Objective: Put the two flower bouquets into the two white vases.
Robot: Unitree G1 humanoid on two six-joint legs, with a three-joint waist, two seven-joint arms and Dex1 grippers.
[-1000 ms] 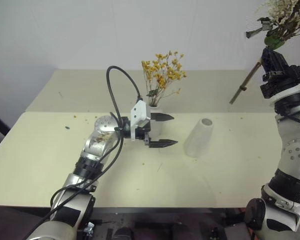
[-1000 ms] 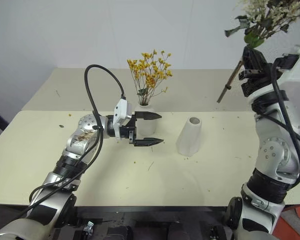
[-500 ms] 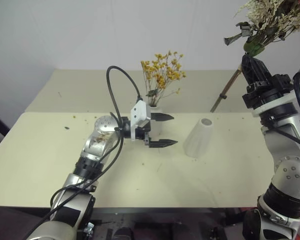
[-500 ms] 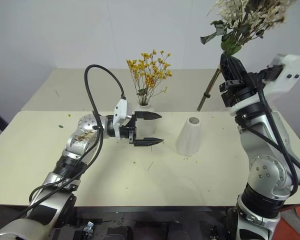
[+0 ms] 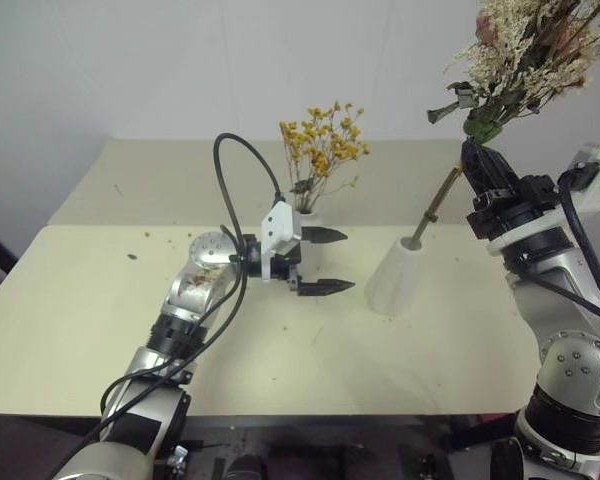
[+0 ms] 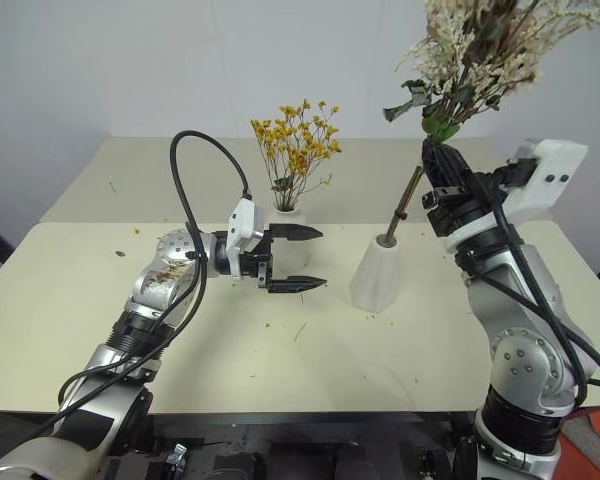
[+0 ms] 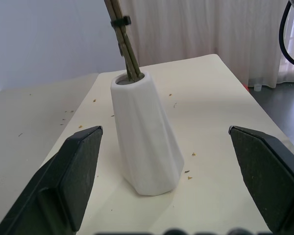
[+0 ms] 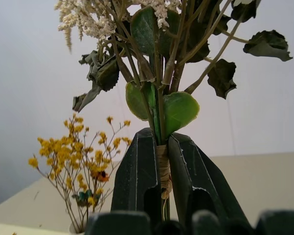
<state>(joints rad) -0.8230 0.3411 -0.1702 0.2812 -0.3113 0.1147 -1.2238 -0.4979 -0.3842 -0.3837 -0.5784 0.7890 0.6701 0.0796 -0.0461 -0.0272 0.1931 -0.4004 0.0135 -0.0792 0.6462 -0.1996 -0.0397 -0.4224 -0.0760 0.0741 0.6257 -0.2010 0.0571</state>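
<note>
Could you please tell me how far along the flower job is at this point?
Done: the yellow spray stands in the short round vase. In hand: the right gripper is shut on the large bouquet, its stem tips just in the cone vase mouth. Left: lower and release. The left gripper is open, empty.

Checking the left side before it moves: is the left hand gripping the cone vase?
No, the left hand is open beside the cone vase, fingers apart from it.

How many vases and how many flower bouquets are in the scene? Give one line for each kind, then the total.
White vases: 2, the cone-shaped vase and the short round vase.
Flower bouquets: 2, the yellow spray and the large cream bunch.
Total: 4.
</note>
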